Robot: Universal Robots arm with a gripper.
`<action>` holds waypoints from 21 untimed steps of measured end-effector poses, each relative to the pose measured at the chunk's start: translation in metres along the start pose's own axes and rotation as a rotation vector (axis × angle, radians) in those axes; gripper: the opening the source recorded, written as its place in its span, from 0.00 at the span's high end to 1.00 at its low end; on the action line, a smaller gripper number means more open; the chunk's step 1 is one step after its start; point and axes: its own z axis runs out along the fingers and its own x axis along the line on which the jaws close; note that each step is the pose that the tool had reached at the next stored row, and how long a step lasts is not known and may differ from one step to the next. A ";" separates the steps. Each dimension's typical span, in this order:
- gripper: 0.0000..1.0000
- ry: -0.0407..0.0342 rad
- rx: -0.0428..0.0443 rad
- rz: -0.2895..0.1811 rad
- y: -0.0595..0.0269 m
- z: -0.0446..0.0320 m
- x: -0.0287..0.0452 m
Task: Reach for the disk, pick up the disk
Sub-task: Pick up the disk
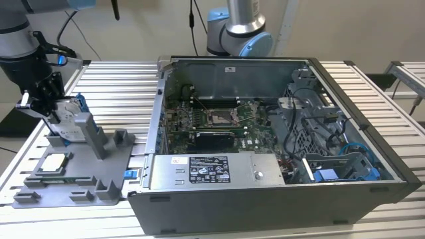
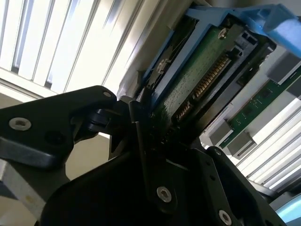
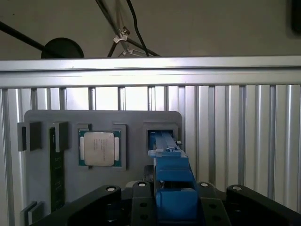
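Disk of silver metal in blue plastic bracket (image 3: 168, 155), clenched lengthwise in black end effector (image 3: 174, 202), stands in grey tray (image 3: 131, 117).

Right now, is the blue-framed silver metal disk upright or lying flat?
Upright: the blue-framed silver disk stands on edge, slotted into the grey plastic holder.

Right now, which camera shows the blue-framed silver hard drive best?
The exterior view: the blue-framed silver hard drive stands in a grey tray, label showing. Second wrist view: its green circuit side. First wrist view: its blue edge.
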 end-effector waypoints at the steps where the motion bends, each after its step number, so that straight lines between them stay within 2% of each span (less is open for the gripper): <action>1: 1.00 0.0000 0.0000 0.000 0.0000 -0.0003 0.0000; 7: 1.00 0.0000 0.0000 -0.001 0.0002 -0.0076 0.0000; 21: 1.00 0.0002 -0.0002 -0.006 0.0008 -0.0367 0.0002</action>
